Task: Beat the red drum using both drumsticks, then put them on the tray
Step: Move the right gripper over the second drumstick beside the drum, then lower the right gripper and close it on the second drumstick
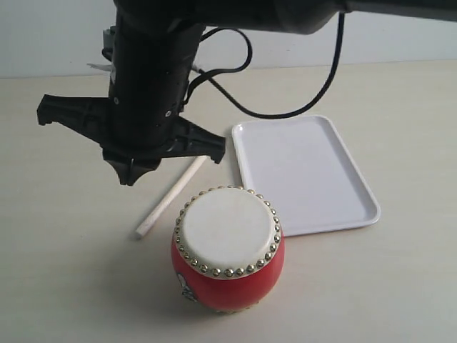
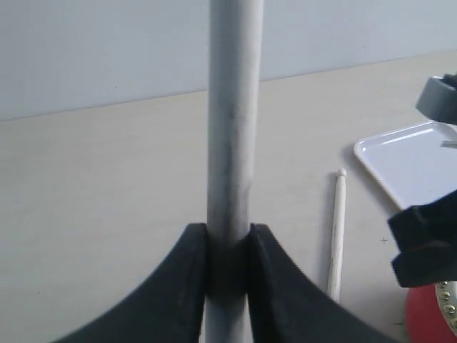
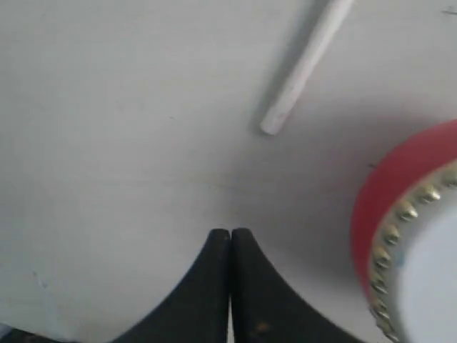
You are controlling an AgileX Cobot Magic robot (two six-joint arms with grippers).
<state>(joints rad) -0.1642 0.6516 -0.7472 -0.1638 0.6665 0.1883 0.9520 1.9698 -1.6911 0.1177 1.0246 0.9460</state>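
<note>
L hand (image 2: 228,239): two curved matte-black fingers clenched on a drumstick (image 2: 234,107). The stick is a smooth, pale, round wooden rod w/ grey smudging, standing upright btwn them.

In the exterior view, far left, the R hand (image 1: 131,175) hangs above the counter (image 1: 64,271), which is pale beige and matte. Its black tapered fingers are pressed tip to tip, grasping nothing. A black cable (image 1: 285,111) loops behind it.

Just right of the R hand, the second drumstick (image 1: 171,196) lies flat on the counter. It's slim bare wood, set on a slant, w/ a blunt-cut near end. That end is close beside the red drum (image 1: 228,246); they don't touch. The far end is partly hidden under the R hand.

The drum stands upright at front centre. It's barrel-shaped w/ a glossy red shell & a cream skin top ringed by brass dome studs. There's a small white mark low on its side.

Right of & behind the drum is the tray (image 1: 300,171): flat glossy white plastic, rectangular, w/ rounded corners & a low raised rim. Its near edge sits just beside the drum. Both drumsticks are off the tray.
</note>
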